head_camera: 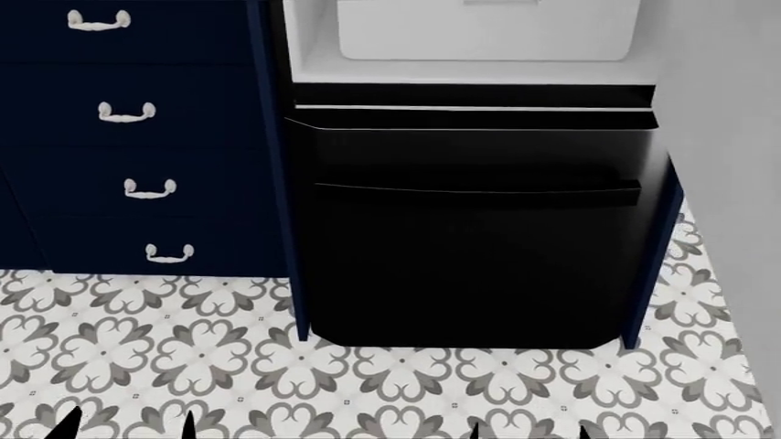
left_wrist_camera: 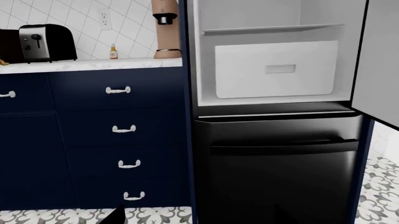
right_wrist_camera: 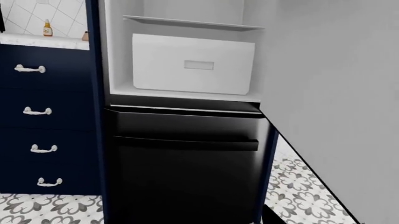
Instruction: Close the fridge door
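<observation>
Standing open at the right of the fridge, the fridge door (right_wrist_camera: 330,93) shows its pale inner face, with the white bin (right_wrist_camera: 193,64) and black freezer drawer (head_camera: 470,229) exposed. Only dark fingertip slivers, probably the grippers', appear; their openness cannot be told.

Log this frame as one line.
fridge door: open, swung right | contact: none seen | grippers: only dark tips visible, state unclear | white bin: inside
</observation>
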### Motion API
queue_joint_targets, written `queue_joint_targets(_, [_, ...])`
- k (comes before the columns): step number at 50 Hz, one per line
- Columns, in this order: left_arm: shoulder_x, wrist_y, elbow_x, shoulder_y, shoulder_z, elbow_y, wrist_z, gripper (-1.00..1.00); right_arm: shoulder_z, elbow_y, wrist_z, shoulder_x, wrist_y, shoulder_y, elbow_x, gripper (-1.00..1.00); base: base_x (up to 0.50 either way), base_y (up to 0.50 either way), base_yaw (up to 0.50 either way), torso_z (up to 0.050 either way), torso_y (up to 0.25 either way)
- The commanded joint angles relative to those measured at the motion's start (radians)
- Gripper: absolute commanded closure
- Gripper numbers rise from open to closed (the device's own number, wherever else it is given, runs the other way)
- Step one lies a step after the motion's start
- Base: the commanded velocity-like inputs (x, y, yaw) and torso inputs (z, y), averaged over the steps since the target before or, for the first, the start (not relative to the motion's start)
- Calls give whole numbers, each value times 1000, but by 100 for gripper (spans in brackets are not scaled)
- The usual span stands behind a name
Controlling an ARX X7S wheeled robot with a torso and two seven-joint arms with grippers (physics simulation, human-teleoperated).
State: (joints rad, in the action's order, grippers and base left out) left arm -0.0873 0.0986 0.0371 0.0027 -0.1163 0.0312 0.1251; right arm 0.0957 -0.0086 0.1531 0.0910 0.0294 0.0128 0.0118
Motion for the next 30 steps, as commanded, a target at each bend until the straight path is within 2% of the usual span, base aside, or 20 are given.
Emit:
queue_joint_targets(1, [-13, 29, 3, 2, -18, 9, 21, -100, 11, 1, 18, 16, 46, 9, 13, -100, -59, -500, 0, 0, 0])
queue_joint_targets(24, [-35, 33, 11, 6, -51, -11, 48, -100, 19, -7, 44, 42, 38, 12, 42, -100, -59, -500, 0, 0, 0])
queue_joint_targets(30, [-39, 25, 20, 5, -52, -21, 56, -100, 21, -17, 61, 47, 28, 16, 34, -100, -301, -389, 0, 0, 0])
